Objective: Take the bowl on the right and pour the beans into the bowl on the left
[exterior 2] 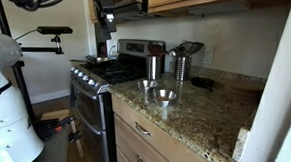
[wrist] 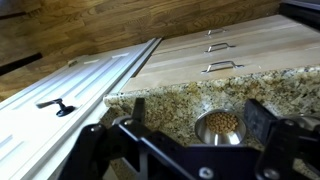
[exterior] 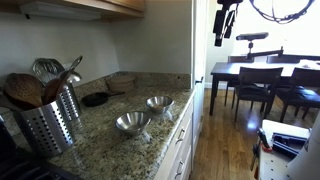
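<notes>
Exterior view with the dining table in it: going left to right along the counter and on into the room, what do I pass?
Steel utensil holder → small dark flat item → nearer steel bowl → farther steel bowl → dining table.

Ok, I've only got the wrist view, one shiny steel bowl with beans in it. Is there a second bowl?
Observer: Yes. In an exterior view two shiny round steel bowls stand close together on the speckled granite counter, a nearer bowl and a farther bowl, not touching.
Operator: Anything else on that counter?
Observer: A perforated steel utensil holder with wooden spoons, off to one side.
Operator: And how high is the gripper?
Observer: The gripper hangs well above both bowls, touching neither.
</notes>
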`<state>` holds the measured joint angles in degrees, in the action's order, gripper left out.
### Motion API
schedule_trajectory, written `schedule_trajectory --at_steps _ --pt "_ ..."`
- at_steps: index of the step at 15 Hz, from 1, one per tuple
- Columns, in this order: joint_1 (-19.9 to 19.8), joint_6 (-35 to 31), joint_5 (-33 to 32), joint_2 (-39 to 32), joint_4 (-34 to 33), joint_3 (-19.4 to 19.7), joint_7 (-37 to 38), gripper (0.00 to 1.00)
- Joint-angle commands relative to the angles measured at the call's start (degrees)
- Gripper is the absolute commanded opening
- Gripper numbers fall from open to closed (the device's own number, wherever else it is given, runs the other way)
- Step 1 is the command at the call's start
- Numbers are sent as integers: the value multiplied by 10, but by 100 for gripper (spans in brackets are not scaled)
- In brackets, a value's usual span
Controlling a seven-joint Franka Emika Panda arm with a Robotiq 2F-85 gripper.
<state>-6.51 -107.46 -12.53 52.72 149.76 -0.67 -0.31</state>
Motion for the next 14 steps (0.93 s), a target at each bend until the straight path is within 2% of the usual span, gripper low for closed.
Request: schedule_trajectory --at_steps 1,14 --pt "2 -47 -14 -49 -12 13 5 100" --pt "11 -210 21 -226 -37 42 -23 100"
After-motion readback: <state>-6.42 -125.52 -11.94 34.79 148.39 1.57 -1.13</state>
